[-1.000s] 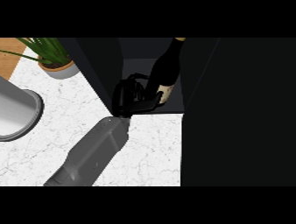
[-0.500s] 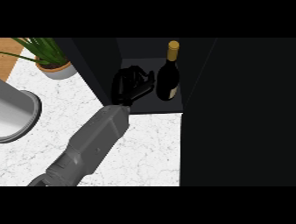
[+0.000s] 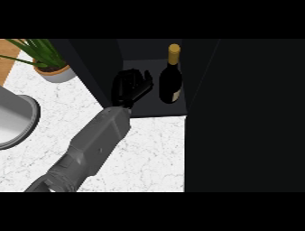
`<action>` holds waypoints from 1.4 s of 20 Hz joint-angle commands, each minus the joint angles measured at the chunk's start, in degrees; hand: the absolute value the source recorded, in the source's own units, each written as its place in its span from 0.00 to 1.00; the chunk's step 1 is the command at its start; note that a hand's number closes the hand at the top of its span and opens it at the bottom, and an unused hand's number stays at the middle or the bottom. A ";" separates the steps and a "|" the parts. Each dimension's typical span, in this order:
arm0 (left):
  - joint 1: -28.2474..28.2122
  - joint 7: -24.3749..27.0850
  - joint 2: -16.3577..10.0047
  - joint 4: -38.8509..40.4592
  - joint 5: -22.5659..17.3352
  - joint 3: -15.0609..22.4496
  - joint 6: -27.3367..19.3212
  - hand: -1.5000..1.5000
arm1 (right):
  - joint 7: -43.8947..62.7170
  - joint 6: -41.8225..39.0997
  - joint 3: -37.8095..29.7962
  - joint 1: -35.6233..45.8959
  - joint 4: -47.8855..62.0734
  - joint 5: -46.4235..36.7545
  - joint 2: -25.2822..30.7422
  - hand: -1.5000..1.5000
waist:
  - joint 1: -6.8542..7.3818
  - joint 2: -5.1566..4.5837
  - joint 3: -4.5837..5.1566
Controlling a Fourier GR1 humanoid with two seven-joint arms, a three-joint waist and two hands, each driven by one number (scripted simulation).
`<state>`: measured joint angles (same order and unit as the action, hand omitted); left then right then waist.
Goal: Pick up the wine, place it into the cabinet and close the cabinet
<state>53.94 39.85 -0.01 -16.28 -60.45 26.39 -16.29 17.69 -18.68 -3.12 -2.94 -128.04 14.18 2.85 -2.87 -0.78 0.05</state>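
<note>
Wine bottle point(image 3: 171, 83) stands upright inside the open cabinet point(image 3: 150, 111), upper middle of frame, gold cap up. Left hand point(image 3: 131, 85) sits just left of it in the same compartment, apart from the glass. Its fingers are curled in, grasping nothing. Right hand not visible.

Placing looks done from here, so the step in hand is getting out and shutting the cabinet. To do it well, draw the hand straight back along the forearm point(image 3: 95, 140) line, toward lower left, keeping the fingers off the bottle so it doesn't tip. Clear the cabinet's front edge fully before touching any door. The big dark panel point(image 3: 255, 117) at frame right may be the door, but I can't tell.

Count:
- one bottle
- one hand and one forearm showing
- one cabinet
- one potted plant point(image 3: 54, 72), upper left
- one grey cylinder point(image 3: 2, 117), left edge
- one marble counter point(image 3: 148, 153)
</note>
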 commanded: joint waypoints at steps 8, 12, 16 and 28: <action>2.19 7.74 -0.32 8.12 -0.83 -5.04 4.51 1.00 | -0.90 -0.49 -0.86 0.74 1.29 -0.12 0.71 0.00 | 0.24 -0.19 0.02; 2.00 10.19 -1.63 7.70 -0.18 -5.03 3.88 0.00 | -2.41 -1.27 -2.61 0.30 2.04 0.94 1.26 0.00 | 0.69 0.00 -0.01; -0.87 14.97 -1.11 4.60 1.31 -3.83 5.13 0.00 | 0.77 0.66 -0.83 -0.91 -2.57 0.35 0.33 0.00 | 1.39 0.41 0.00; -10.96 10.21 -2.61 -15.07 6.41 2.76 -1.83 0.00 | 1.31 0.59 -2.82 -0.48 -1.41 1.02 1.48 0.00 | 4.29 1.46 -0.10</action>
<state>48.70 49.29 -0.05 -24.26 -55.71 28.22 -15.23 18.89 -17.88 -4.81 -3.11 -129.45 14.27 3.81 -0.11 -0.30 0.45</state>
